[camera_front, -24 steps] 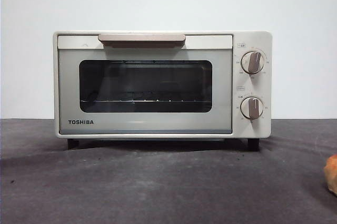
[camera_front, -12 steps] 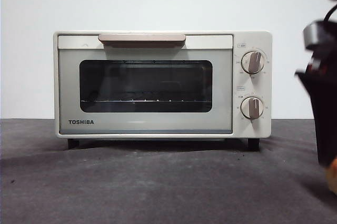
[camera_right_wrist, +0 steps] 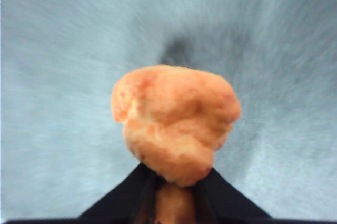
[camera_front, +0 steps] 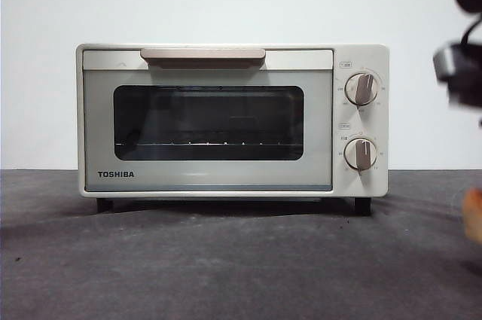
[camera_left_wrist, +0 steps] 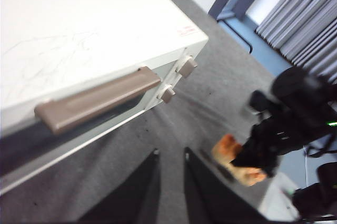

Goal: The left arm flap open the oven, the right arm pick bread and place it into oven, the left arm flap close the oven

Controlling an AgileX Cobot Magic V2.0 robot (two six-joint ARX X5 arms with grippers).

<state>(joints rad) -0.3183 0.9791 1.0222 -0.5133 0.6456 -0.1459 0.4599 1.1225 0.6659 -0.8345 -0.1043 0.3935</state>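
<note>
My right pincer (camera_right_wrist: 176, 182) grips the bread (camera_right_wrist: 176, 121), jaws closed on its lower end, off the surface (camera_front: 226, 260), right of the oven (camera_front: 232, 120). Oven door shut. My left pincer (camera_left_wrist: 169, 182) hangs before the oven handle (camera_left_wrist: 97, 100), jaws narrowly parted, holding nothing.

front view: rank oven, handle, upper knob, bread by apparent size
1. oven
2. handle
3. upper knob and bread: unsure; the bread is cut off at the frame edge and nearer the camera.
</note>
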